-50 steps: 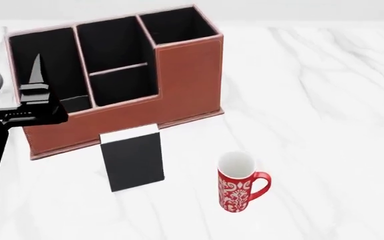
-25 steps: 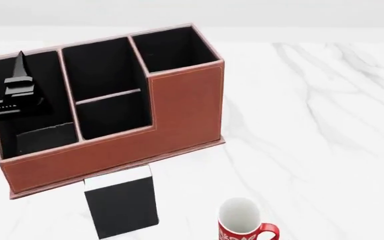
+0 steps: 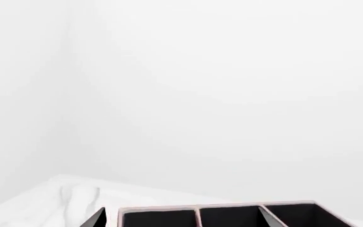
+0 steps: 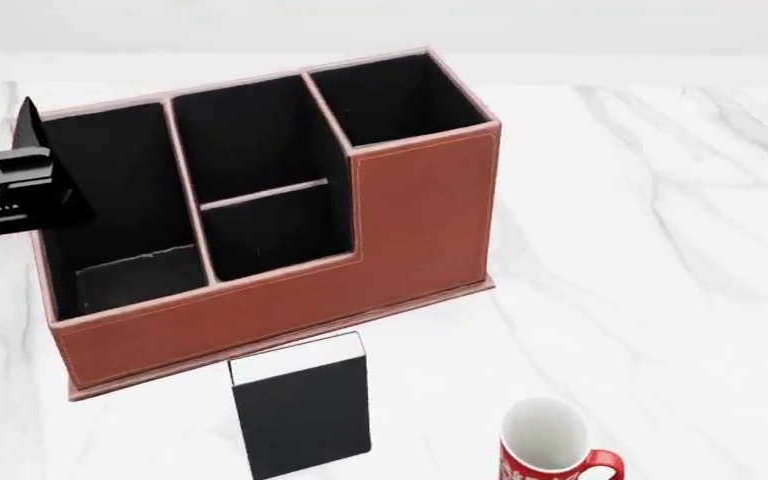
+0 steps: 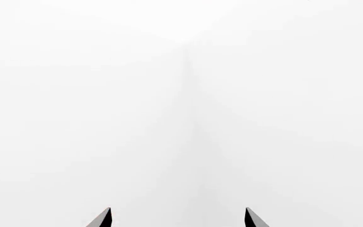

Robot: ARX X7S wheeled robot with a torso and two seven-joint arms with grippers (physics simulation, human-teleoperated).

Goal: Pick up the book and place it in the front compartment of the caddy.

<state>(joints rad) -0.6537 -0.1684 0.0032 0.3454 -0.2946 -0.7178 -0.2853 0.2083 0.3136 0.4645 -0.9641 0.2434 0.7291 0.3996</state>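
Reddish-brown leather caddy [image 4: 277, 220] fills the upper left and centre of the head view, four black-lined cells open to the top, standing on white marble table [image 4: 651, 250]. Black book [image 4: 301, 405] stands upright at lower centre of the frame, white page edge on top, just in front of the caddy's low front wall; whether it touches the wall, cannot tell. Red mug [image 4: 554, 455] at lower right, near the book but apart from it.

Left gripper [image 4: 24, 165] at the far left edge of the head view, level with the caddy's left end, pointing up. Only one dark finger is plainly seen there, but left wrist view shows two tips set wide apart, so the gripper is open. It holds nothing visible. Right gripper [image 5: 176, 218] is out of the head view; right wrist view shows two tips set wide apart against blank white, empty.

Step in hand, as judged: approach, before any grasp. Book untouched, no cell filled.

Book lies well below and to the right of the left gripper in the frame, caddy's front corner between them.

Next move likely calls for bringing a gripper down and across to the book's top edge, fingers spread across its thin width, clear of the caddy wall and mug
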